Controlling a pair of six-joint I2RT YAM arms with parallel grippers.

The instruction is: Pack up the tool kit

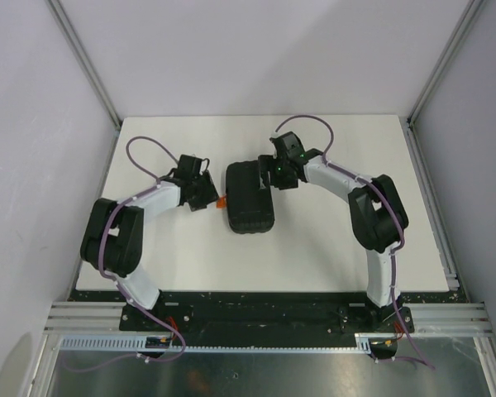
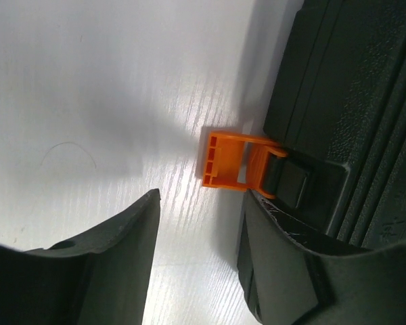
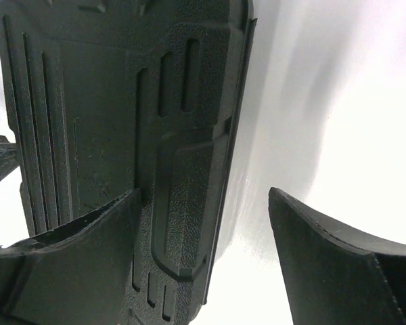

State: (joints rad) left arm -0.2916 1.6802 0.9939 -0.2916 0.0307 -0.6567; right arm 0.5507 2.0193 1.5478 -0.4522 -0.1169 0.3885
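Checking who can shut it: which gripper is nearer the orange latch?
Left. The left gripper sits right beside the latch; the right gripper straddles the case's opposite edge.

Top cam is looking steeply down over the whole worktop [image 1: 314,256]; both wrist cams are sitting close on the case [image 1: 250,207], viewing opposite sides.

Bright diffuse light is flooding the white worktop [image 1: 331,248], and the overhead view is reading sharp. The black case [image 1: 250,198] is losing surface detail there. In the wrist views glare is blooming on the worktop beside the case, soft shadow is falling along its edge, and the near gripper fingers [image 2: 88,271] are blurring.
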